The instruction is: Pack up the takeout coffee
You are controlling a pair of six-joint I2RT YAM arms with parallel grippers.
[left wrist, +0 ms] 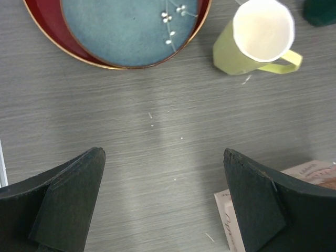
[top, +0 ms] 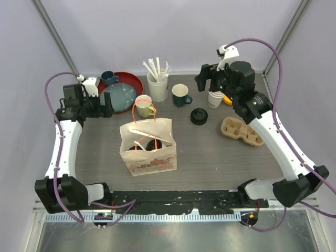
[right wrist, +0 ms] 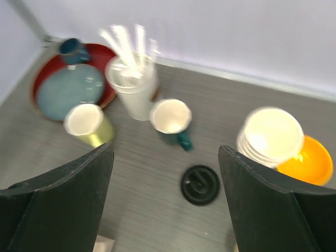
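A paper bag (top: 149,156) with orange handles stands open at the table's middle. Inside its mouth the takeout coffee (top: 154,143) shows only as dark round lids; the cups are hidden by the bag's walls. A single black lid (top: 199,116) (right wrist: 200,184) lies flat on the table right of the bag. My left gripper (top: 106,106) (left wrist: 163,199) hangs open over bare table between the blue plate and the bag's corner (left wrist: 231,220), holding nothing. At the back right, my right gripper (top: 206,80) (right wrist: 165,199) is open and empty above the black lid.
A stack of lidless paper cups (top: 216,98) (right wrist: 270,136) and an orange bowl (right wrist: 310,164) sit back right, a cardboard cup carrier (top: 241,131) beside them. Green mug (top: 181,95), yellow mug (top: 144,106) (left wrist: 252,42), straw cup (top: 157,84), blue plate (left wrist: 126,26) on a red tray (top: 131,79).
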